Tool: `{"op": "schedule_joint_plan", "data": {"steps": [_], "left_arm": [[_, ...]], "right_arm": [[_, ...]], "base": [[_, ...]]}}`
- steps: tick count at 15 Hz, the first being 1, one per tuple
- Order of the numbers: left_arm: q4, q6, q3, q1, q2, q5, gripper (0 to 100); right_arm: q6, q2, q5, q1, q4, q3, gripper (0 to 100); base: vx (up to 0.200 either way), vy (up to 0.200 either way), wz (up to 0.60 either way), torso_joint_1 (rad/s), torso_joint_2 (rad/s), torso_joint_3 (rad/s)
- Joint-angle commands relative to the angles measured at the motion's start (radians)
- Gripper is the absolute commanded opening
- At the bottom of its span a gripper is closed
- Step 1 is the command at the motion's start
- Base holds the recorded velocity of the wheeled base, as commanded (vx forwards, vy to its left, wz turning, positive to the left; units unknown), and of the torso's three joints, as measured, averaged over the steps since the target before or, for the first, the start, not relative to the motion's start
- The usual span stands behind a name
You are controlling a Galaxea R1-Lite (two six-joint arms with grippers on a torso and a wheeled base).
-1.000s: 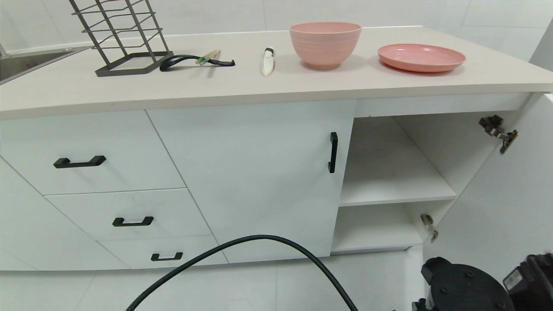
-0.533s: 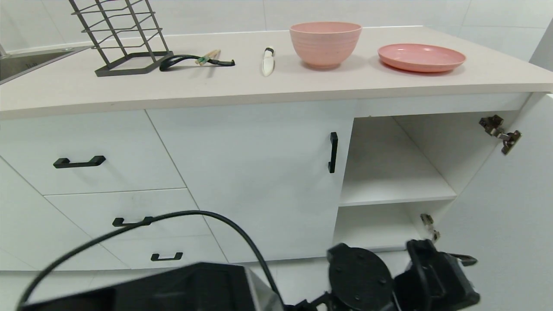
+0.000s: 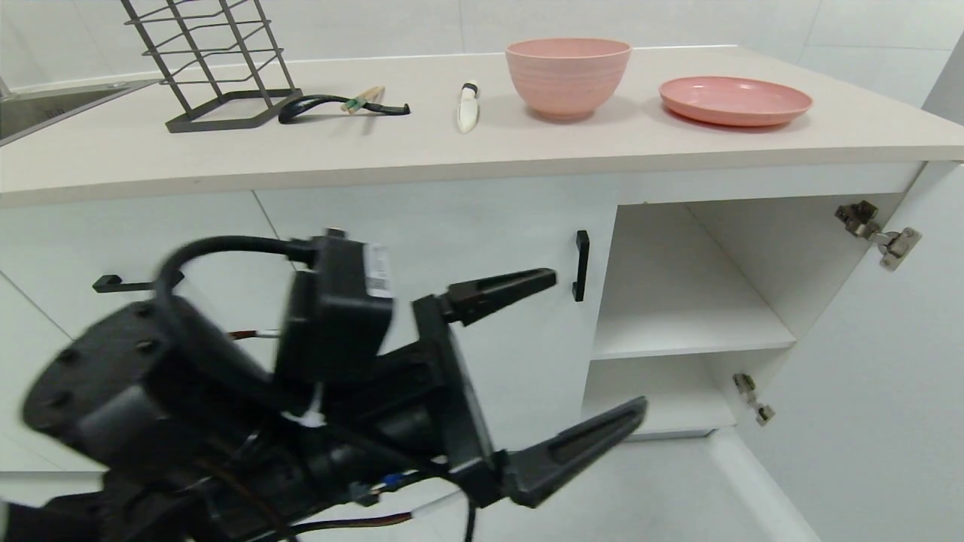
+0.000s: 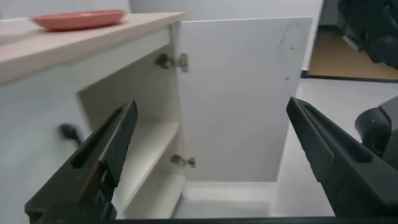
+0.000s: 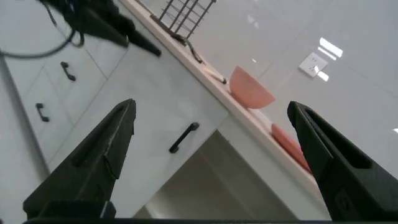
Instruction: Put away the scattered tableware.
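On the counter stand a pink bowl (image 3: 567,75) (image 5: 252,89) and a pink plate (image 3: 734,99) (image 4: 78,19) (image 5: 289,144). Left of them lie a white utensil (image 3: 467,109), chopsticks (image 3: 365,98) and a black ladle (image 3: 331,104). My left gripper (image 3: 599,342) (image 4: 211,107) is open and holds nothing. It hangs below counter height in front of the shut cupboard door, pointing at the open cabinet (image 3: 685,316). My right gripper (image 5: 211,109) is open and empty, low down and looking up at the counter front.
A black wire rack (image 3: 218,68) (image 5: 186,12) stands at the counter's left, by a sink (image 3: 45,109). The right cabinet door (image 3: 889,361) (image 4: 249,93) is swung wide, showing two bare shelves. Drawers with black handles (image 3: 230,386) sit at the left.
My left arm has risen from the bottom edge into the middle of the head view. Its gripper has moved left from the lower right. The cabinet door swung slightly wider.
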Motion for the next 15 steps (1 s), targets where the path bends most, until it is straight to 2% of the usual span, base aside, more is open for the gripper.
{"op": "schedule_joint_plan", "data": {"steps": [1,3,4,6,7,9,11,12,13,14,15], "left_arm": [[0.02,0.0,0.216,0.095,-0.287,-0.001,100],[0.026,0.002,0.323,0.163,-0.413,-0.001,100],[0.034,0.002,0.364,0.227,-0.487,-0.001,100],[0.104,0.002,0.406,0.351,-0.657,-0.001,100],[0.182,0.002,0.412,0.405,-0.76,-0.001,100],[0.457,-0.003,0.409,0.475,-1.005,0.002,100],[0.775,-0.003,0.383,0.483,-1.241,0.003,100],[0.931,-0.004,0.36,0.483,-1.332,0.014,100],[1.015,-0.006,0.349,0.483,-1.378,0.026,100],[1.144,-0.018,0.34,0.489,-1.462,0.08,100],[1.156,-0.021,0.345,0.491,-1.473,0.091,100]], "right_arm": [[-0.001,-0.025,0.001,0.009,0.015,0.026,100],[-0.001,-0.108,0.001,0.017,0.117,0.026,100],[-0.001,-0.185,0.0,0.039,0.214,0.026,100],[-0.001,-0.373,-0.01,0.046,0.463,0.026,100],[-0.001,-0.481,-0.02,0.046,0.621,0.026,100],[-0.004,-0.685,-0.063,0.034,0.97,0.026,100],[0.014,-0.685,-0.103,0.031,0.993,0.026,100],[0.037,-0.685,-0.191,0.031,1.047,0.026,100],[0.057,-0.685,-0.258,0.031,1.09,0.026,100],[0.137,-0.685,-0.428,0.031,1.199,0.026,100],[0.151,-0.685,-0.454,0.031,1.217,0.026,100]], "base": [[0.0,0.0,0.0,0.0,0.0,0.0],[0.0,0.0,0.0,0.0,0.0,0.0],[0.0,0.0,0.0,0.0,0.0,0.0],[0.0,0.0,0.0,0.0,0.0,0.0],[0.0,0.0,0.0,0.0,0.0,0.0],[0.0,0.0,0.0,0.0,0.0,0.0],[0.0,0.0,0.0,0.0,0.0,0.0],[0.0,0.0,0.0,0.0,0.0,0.0],[0.0,0.0,0.0,0.0,0.0,0.0],[0.0,0.0,0.0,0.0,0.0,0.0],[0.0,0.0,0.0,0.0,0.0,0.0]]}}
